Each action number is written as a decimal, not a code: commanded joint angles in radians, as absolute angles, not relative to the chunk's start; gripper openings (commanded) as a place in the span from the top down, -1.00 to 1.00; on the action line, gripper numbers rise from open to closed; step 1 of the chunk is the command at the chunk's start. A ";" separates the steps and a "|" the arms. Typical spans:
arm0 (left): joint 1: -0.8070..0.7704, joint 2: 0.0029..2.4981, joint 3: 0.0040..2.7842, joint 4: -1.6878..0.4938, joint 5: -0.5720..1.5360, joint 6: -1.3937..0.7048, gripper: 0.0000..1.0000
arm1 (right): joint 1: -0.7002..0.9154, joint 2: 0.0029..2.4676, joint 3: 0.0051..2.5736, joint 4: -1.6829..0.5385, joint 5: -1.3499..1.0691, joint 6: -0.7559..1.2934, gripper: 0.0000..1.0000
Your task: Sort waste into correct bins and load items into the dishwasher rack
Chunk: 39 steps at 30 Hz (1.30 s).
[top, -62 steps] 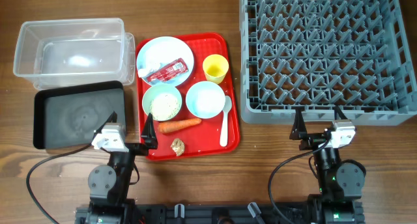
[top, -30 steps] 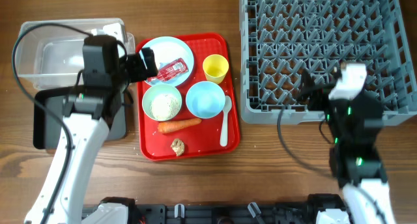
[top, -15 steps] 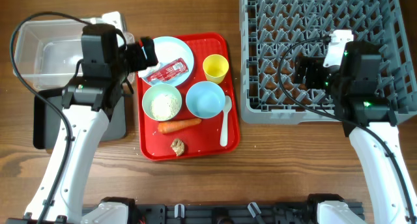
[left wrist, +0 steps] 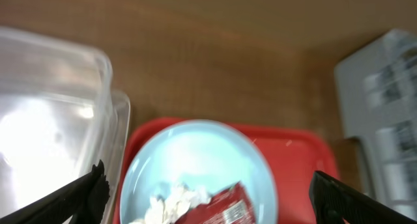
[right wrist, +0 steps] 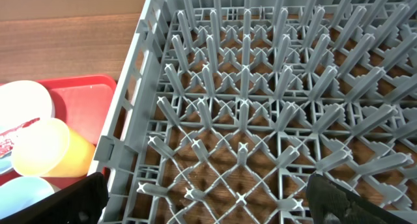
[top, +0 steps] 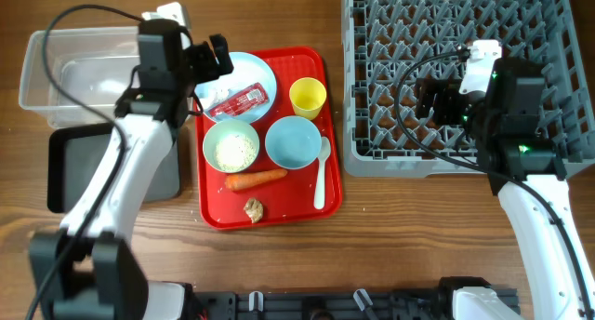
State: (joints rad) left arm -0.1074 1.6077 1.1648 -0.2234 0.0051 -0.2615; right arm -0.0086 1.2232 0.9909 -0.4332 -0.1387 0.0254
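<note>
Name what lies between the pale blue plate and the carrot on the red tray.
The pale green bowl holding white rice sits between the plate and the carrot, all on the red tray. The overhead view shows this.

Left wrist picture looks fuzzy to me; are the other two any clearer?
Left wrist: soft all over, the pale blue plate and wrapper smeared, white glare on the clear tub. Right wrist: crisp on the rack pegs. Overhead: sharp, evenly lit, mild sheen in the tub.
</note>
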 commanded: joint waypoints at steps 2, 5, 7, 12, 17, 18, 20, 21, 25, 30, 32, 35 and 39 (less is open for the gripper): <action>-0.123 1.742 1.181 -0.220 0.010 -0.270 -1.00 | -0.014 1.220 1.010 -0.429 -0.159 0.034 -1.00; -0.131 1.809 1.181 -0.220 0.010 -0.270 -0.94 | -0.014 1.220 1.010 -0.427 -0.159 0.034 -1.00; -0.133 1.842 1.181 -0.221 0.010 -0.270 -0.89 | -0.014 1.220 1.010 -0.427 -0.159 0.034 -1.00; -0.139 1.890 1.181 -0.245 0.010 -0.270 -0.66 | -0.014 1.220 1.010 -0.424 -0.159 0.034 -1.00; -0.141 1.895 1.178 -0.311 -0.025 -0.269 -0.53 | -0.014 1.220 1.010 -0.419 -0.159 0.033 -0.99; -0.141 1.895 1.178 -0.315 -0.039 -0.269 -0.48 | -0.014 1.220 1.010 -0.418 -0.159 0.033 -1.00; -0.142 1.895 1.178 -0.327 -0.055 -0.269 -0.36 | -0.014 1.220 1.010 -0.411 -0.159 0.033 -1.00; -0.141 1.895 1.178 -0.331 -0.054 -0.270 -0.35 | -0.014 1.220 1.010 -0.409 -0.159 0.033 -0.99; -0.142 1.895 1.178 -0.333 -0.054 -0.270 -0.10 | -0.014 1.220 1.010 -0.408 -0.159 0.033 -0.99; -0.142 1.895 1.178 -0.330 -0.054 -0.270 0.34 | -0.014 1.220 1.010 -0.408 -0.159 0.033 -0.99; -0.142 1.894 1.179 -0.323 -0.054 -0.270 0.58 | -0.014 1.220 1.010 -0.408 -0.159 0.033 -1.00; -0.142 1.888 1.179 -0.301 -0.054 -0.270 0.90 | -0.014 1.220 1.010 -0.408 -0.159 0.033 -1.00; -0.142 1.860 1.179 -0.291 -0.054 -0.270 0.92 | -0.014 1.220 1.010 -0.408 -0.159 0.033 -0.99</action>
